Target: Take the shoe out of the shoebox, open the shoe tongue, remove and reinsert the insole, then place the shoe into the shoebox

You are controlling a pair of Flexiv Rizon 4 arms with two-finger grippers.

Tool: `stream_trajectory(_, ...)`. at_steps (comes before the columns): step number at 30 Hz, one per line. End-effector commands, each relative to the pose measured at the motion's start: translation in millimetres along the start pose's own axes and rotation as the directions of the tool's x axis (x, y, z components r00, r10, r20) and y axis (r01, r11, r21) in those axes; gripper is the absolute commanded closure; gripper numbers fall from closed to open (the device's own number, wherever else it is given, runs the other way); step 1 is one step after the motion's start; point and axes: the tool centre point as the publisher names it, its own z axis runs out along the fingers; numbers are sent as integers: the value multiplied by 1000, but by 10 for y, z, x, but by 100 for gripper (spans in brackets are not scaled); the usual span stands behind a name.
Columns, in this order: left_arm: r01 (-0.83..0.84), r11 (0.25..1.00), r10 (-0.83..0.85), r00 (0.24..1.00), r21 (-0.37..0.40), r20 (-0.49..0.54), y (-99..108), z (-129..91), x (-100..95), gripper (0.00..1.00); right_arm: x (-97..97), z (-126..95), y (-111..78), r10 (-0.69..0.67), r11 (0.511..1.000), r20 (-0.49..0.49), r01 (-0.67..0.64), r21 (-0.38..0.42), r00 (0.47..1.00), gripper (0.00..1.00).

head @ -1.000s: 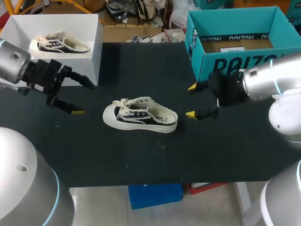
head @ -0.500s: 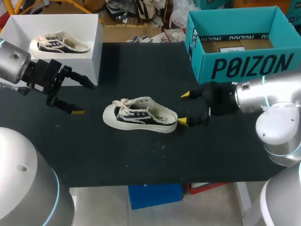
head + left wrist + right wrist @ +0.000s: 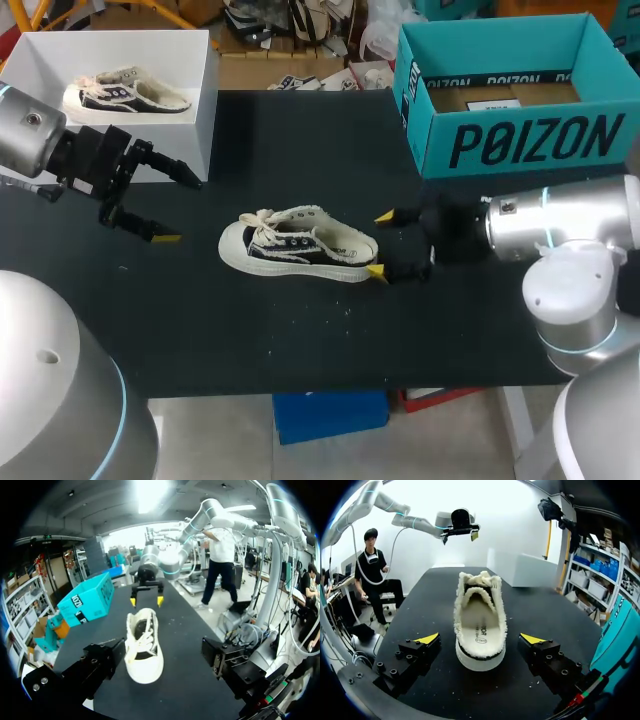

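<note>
Now: shoe out of its box, insole work not yet begun.
Our left gripper (image 3: pixel 180 210) hangs wide open and empty, off the toe of the shoe (image 3: pixel 298 245) on the table (image 3: pixel 300 340). Our right gripper (image 3: pixel 381 244), jaws spread and holding nothing, has a tip either side of the heel, with the teal shoebox (image 3: pixel 520 140) beyond. Tongue, insole and return are left (our judgement). The head and right wrist views look into the shoe, where the insole (image 3: pixel 481 625) is seated; the left wrist view gives toe and laces.
</note>
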Motion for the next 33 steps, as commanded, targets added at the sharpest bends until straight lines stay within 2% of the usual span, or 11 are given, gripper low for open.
stream_trajectory(1, -3, 1000, 3, 1000, -1, 4, 6, 10, 8, 0, -29, 120, -37, 5, 1000, -3, -5, 1, 1000, 0)
stream_trajectory(16, -3, 1000, 3, 1000, -1, 4, 6, 10, 8, 0, -8, 323, -136, 29, 1000, -21, -29, -4, 999, 0)
stream_trajectory(33, -3, 1000, 3, 1000, -1, 4, 6, 10, 8, 0, -1, 411, -217, 55, 998, -1, -55, -10, 998, 0)
